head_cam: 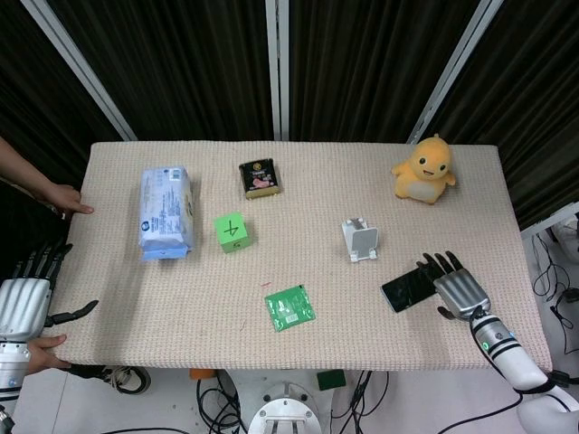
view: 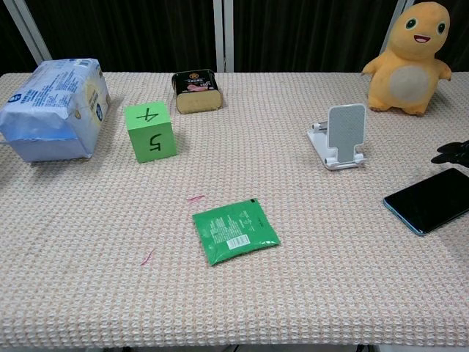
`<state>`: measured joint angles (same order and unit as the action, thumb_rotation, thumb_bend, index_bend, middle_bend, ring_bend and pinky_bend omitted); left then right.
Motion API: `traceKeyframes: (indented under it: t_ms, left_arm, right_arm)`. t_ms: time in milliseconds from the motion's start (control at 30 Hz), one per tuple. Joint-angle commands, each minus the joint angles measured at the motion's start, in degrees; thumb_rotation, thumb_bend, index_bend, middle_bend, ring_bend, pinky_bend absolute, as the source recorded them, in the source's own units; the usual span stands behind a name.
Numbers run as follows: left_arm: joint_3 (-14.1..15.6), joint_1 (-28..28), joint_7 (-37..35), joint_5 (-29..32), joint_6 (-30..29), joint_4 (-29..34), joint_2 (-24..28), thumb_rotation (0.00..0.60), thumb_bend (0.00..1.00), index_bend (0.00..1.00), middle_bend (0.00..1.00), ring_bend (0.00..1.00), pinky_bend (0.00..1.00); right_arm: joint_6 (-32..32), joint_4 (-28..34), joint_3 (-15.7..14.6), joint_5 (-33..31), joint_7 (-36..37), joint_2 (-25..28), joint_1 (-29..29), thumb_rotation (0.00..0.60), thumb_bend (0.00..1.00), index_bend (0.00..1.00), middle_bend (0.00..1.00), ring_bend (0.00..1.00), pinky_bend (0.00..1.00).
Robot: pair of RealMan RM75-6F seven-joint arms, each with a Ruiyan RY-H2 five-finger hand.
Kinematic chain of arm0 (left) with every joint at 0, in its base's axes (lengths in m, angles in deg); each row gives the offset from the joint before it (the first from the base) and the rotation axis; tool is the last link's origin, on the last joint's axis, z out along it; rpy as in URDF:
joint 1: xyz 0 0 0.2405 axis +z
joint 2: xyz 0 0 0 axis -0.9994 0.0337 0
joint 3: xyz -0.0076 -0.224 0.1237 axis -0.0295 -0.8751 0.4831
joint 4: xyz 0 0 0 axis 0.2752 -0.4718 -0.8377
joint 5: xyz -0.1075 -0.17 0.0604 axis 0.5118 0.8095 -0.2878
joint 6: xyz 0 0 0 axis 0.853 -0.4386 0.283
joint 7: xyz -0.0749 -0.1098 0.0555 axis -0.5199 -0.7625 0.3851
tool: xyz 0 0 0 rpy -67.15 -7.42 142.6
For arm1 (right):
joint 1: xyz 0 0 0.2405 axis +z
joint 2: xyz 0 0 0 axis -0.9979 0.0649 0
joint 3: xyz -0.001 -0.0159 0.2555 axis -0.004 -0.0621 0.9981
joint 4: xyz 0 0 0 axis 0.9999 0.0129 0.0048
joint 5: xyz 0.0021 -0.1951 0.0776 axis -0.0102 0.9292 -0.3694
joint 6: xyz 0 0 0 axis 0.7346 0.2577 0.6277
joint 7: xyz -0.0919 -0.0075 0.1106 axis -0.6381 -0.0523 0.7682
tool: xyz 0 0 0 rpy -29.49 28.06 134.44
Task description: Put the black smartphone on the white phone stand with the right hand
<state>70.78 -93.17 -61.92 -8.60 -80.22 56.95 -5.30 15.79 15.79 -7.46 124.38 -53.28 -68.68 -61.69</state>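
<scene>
Head view says you're basically at the start of this one. The black smartphone point(head_cam: 409, 288) is lying flat on the table point(head_cam: 181, 298), right at the fingertips of your right hand point(head_cam: 457, 285). The fingers look stretched out over or against its near edge, but I honestly can't tell if you've got any real grip on it or are just touching it. From the chest view only dark fingertips point(view: 454, 152) poke in at the frame edge just behind the phone point(view: 432, 199), apart from it as far as I can see, so I'd guess nothing is held yet.

The white phone stand point(head_cam: 361, 240) sits upright and empty, a bit beyond your hand and off toward your left side, near but not touching the phone.

So what's left is pretty much everything: get a grip, lift, carry it over, lean it on the stand's backrest. A thin flat phone on that woven cloth will probably be fiddly to get fingers under.

Your left hand point(head_cam: 25, 298) hangs off the table's far left edge, fingers spread, holding nothing.
</scene>
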Motion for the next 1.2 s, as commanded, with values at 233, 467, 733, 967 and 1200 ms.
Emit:
traceKeyframes:
  t_ms: [233,467,733,967,1200]
  left_arm:
    - [0.2,0.0,-0.1,0.0,0.1,-0.2,-0.2,0.329,0.06,0.11,0.06,0.02,0.13]
    - [0.0,-0.1,0.1,-0.1,0.1,0.2,0.1,0.327,0.06,0.11,0.06,0.02,0.13]
    - [0.1,0.0,-0.3,0.3,0.3,-0.2,-0.1,0.333,0.06,0.11,0.06,0.01,0.13]
    - [0.1,0.0,-0.6,0.2,0.3,-0.4,-0.1,0.329,0.06,0.11,0.06,0.02,0.13]
    - [0.1,0.0,-0.8,0.4,0.5,-0.6,-0.2,0.330,0.06,0.11,0.06,0.02,0.13]
  right_arm:
    - [1.1,-0.3,0.3,-0.9,-1.0,-0.5,0.6,0.600,0.23,0.00,0.00,0.00,0.00]
    - [1.7,-0.4,0.9,-1.5,-2.6,-1.4,1.4,0.600,0.23,0.00,0.00,0.00,0.00]
    - [3.1,-1.3,1.1,-2.6,-3.7,-2.7,2.2,0.600,0.23,0.00,0.00,0.00,0.00]
    - [4.1,-1.6,1.5,-3.3,-4.3,-3.0,3.1,0.600,0.23,0.08,0.00,0.00,0.00]
    - [5.5,-1.6,1.3,-4.3,-5.1,-3.0,3.8,0.600,0.29,0.20,0.00,0.00,0.00]
